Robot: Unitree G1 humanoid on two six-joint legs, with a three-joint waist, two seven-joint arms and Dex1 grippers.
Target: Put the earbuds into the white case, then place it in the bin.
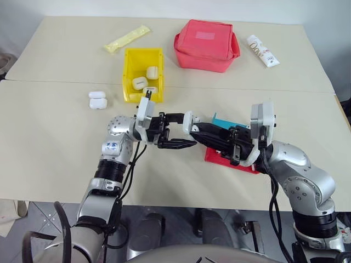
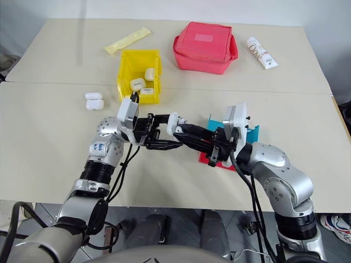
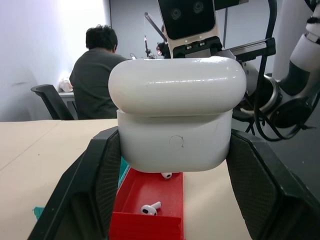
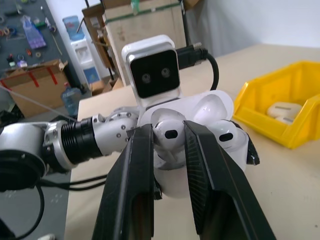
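While both arms meet above the table, the scene reads as follows.

Left gripper: the left gripper [image 1: 178, 131] is clamped on the white case [image 3: 175, 117], one finger on each side of its body.

Case attitude: in the right wrist view the lid stands hinged back, so the wells face the right arm.

Right gripper: the right gripper [image 4: 167, 145] has its fingers drawn close around one of the earbuds [image 4: 169, 131], pinching its head.

Key relation: the pinched earbud sits at the mouth of the case, in line with the gripper's pointing direction; the two grippers face each other nearly level. I cannot tell whether the bud is already seated.

Nearer arm: the right one does the inserting, the left only steadies.

Other earbuds: two [image 3: 150, 208] lie loose in the red tray [image 3: 150, 190], under the held case.

Bin: the yellow bin [image 1: 131, 57] stands on the table beyond the left arm, holding look-alike cases; another closed case [image 1: 97, 100] lies on the table to its left.

Judgement: the insertion needs the stem kept in line with the well.
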